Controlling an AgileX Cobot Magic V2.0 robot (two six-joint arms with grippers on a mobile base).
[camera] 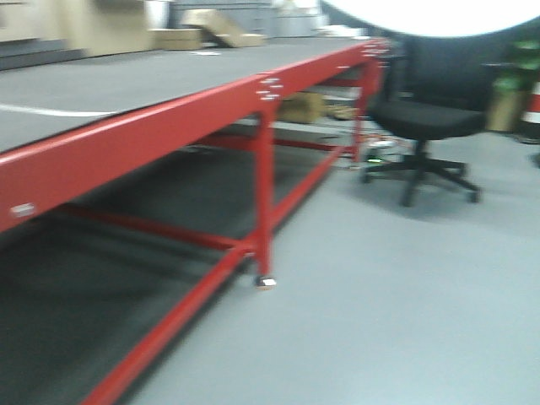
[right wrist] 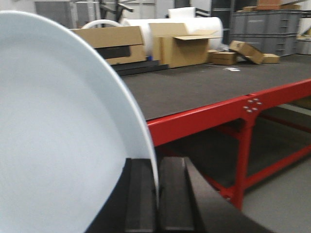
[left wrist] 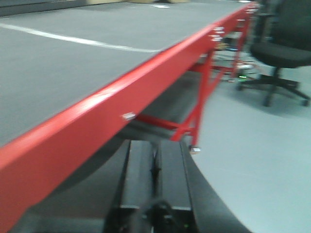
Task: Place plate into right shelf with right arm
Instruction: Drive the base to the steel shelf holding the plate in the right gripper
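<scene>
The plain white plate (right wrist: 58, 136) fills the left of the right wrist view, standing on edge. My right gripper (right wrist: 156, 167) is shut on the plate's rim, one black finger on each side. The plate's edge also shows as a white arc at the top of the front view (camera: 430, 18). My left gripper (left wrist: 156, 153) is shut and empty, held low beside the red table frame. The right shelf is out of view in every frame.
A long red-framed table with a grey top (camera: 126, 93) runs along the left, its leg (camera: 265, 194) near the middle. A black office chair (camera: 426, 126) stands on the grey floor beyond. Cardboard boxes (right wrist: 187, 46) and grey crates (right wrist: 265, 26) lie behind the table.
</scene>
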